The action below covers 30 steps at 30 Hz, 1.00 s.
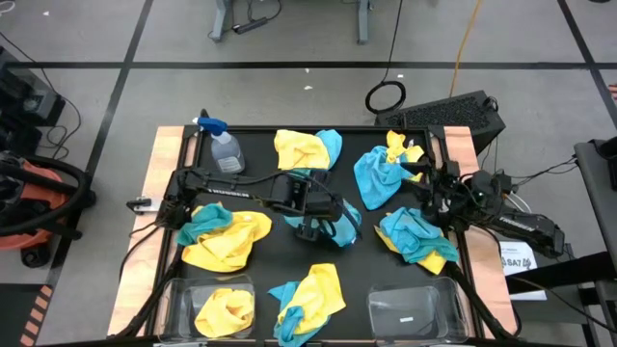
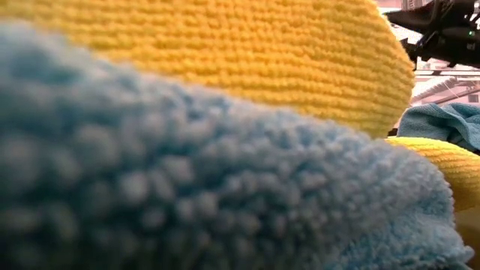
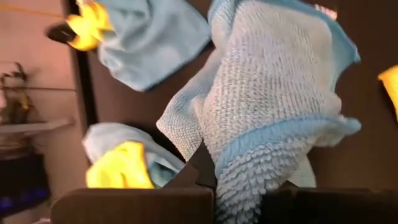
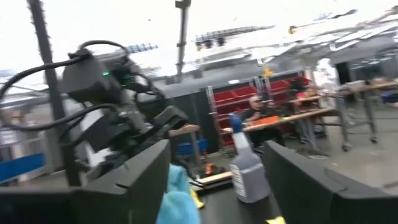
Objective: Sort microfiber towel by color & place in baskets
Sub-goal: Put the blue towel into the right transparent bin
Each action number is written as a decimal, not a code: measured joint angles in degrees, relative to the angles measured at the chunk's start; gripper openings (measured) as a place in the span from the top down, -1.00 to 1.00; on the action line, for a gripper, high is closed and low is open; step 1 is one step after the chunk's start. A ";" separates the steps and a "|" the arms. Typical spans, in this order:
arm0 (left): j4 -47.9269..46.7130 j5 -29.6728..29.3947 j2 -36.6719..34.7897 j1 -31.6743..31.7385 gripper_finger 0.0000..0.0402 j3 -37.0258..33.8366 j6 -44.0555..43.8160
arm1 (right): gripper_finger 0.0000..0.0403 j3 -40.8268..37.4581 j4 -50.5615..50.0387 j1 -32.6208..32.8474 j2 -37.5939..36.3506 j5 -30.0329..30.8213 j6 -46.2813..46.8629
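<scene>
One yellow towel [image 1: 225, 310] in left basket [image 1: 174, 299]; right basket [image 1: 439, 306] bare

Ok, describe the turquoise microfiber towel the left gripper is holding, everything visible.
The turquoise blue microfiber towel is soft and fuzzy, with a looped ribbed weave on one face and a shaggier pile near its darker blue hem. It hangs crumpled and folded over itself, pinched by the left gripper, which is shut on it at the middle of the black table. In the high view its loose end trails beside the gripper.
</scene>
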 joint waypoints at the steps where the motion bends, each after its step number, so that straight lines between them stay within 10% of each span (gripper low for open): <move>1: 0.42 -0.60 0.00 0.00 0.95 0.49 0.48 | -0.36 0.55 -0.03 0.00 0.45 -0.89 0.00; 11: 4.07 -4.68 -0.07 0.00 0.94 4.31 6.66 | -0.70 6.66 0.02 0.01 9.43 -5.89 -0.26; 30: 17.65 -9.76 -0.07 0.48 0.93 4.68 19.28 | -0.73 16.54 1.14 5.63 34.71 -1.26 -10.89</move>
